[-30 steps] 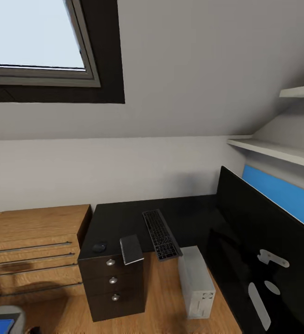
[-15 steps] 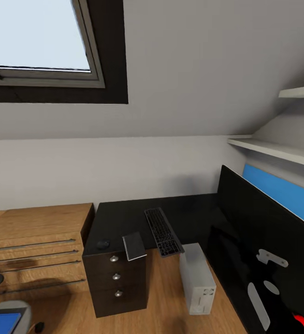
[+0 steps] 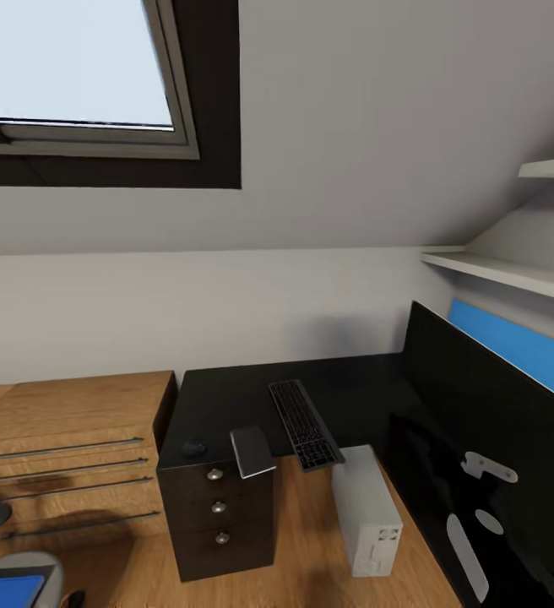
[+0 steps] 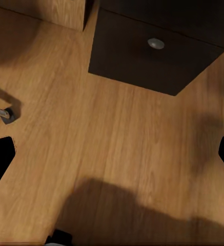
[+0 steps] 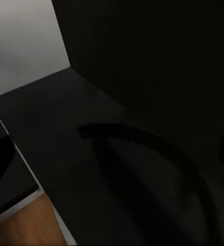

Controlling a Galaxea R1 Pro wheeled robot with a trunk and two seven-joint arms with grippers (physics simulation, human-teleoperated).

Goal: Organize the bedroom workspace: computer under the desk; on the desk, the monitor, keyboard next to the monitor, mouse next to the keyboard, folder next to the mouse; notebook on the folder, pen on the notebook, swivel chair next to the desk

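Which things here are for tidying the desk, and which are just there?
For the job:
desk
keyboard
notebook
mouse
computer
monitor
folder

Just there:
wooden shelving
window
wall shelves

You have the desk (image 3: 226, 397) against the back wall, black top, drawers with round silver knobs at its front corner. On the top, the keyboard (image 3: 304, 425) lies lengthwise, its near end overhanging the front edge. Just beside the keyboard, toward the drawers, the notebook (image 3: 252, 451) also overhangs that edge. Beyond the notebook sits a small dark mouse (image 3: 194, 447). On the wooden floor (image 3: 311, 549) under the keyboard's near end stands the computer (image 3: 369, 521).
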